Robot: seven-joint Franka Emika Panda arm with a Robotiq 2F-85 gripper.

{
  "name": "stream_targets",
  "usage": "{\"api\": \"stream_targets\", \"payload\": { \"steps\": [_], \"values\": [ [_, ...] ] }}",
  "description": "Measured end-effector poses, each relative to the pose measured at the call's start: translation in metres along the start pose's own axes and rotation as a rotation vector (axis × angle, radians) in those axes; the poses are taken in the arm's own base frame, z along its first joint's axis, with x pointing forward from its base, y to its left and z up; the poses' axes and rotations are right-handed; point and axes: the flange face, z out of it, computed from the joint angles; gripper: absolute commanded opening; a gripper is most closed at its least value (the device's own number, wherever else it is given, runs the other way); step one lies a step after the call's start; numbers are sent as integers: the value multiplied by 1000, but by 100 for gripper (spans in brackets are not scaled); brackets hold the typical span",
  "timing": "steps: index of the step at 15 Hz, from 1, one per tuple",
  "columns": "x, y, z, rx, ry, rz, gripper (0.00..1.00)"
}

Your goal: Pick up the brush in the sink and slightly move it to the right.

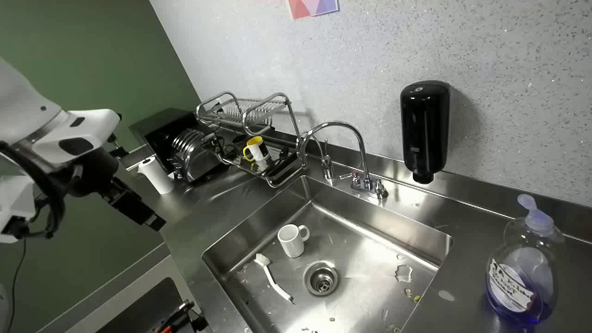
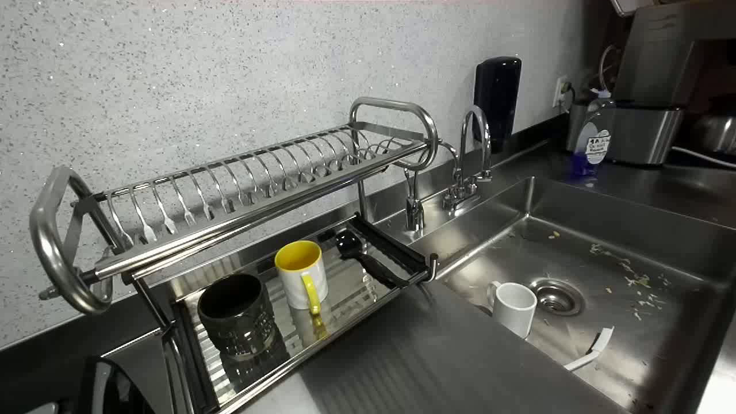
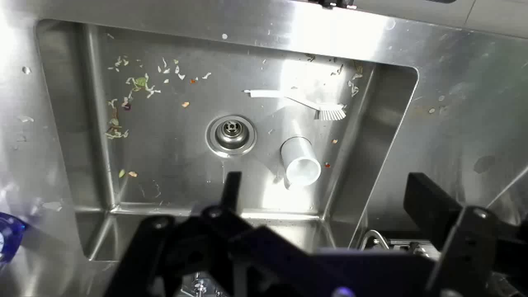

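Note:
The white brush (image 1: 273, 280) lies on the floor of the steel sink (image 1: 370, 259). In an exterior view it is partly hidden by the sink's near edge, and only its handle (image 2: 598, 344) shows. In the wrist view the brush (image 3: 268, 94) lies above the drain and the white cup, bristle head to the right. My gripper (image 3: 326, 185) is open and empty, its two black fingers wide apart. In an exterior view the gripper (image 1: 157, 223) hangs above and beside the counter, left of the sink, well apart from the brush.
A white cup (image 1: 291, 241) stands in the sink near the brush and drain (image 1: 321, 278). A chrome faucet (image 1: 363, 148) rises behind the sink. A wire dish rack (image 2: 259, 190) with mugs stands beside it. A soap bottle (image 1: 525, 273) is at the right. Food scraps (image 3: 140, 82) litter the sink.

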Motion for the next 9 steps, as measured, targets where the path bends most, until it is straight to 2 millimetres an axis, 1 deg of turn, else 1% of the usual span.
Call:
{"api": "stream_targets", "payload": {
  "steps": [9],
  "values": [
    [0, -1, 1, 1, -3, -19, 100]
  ]
}}
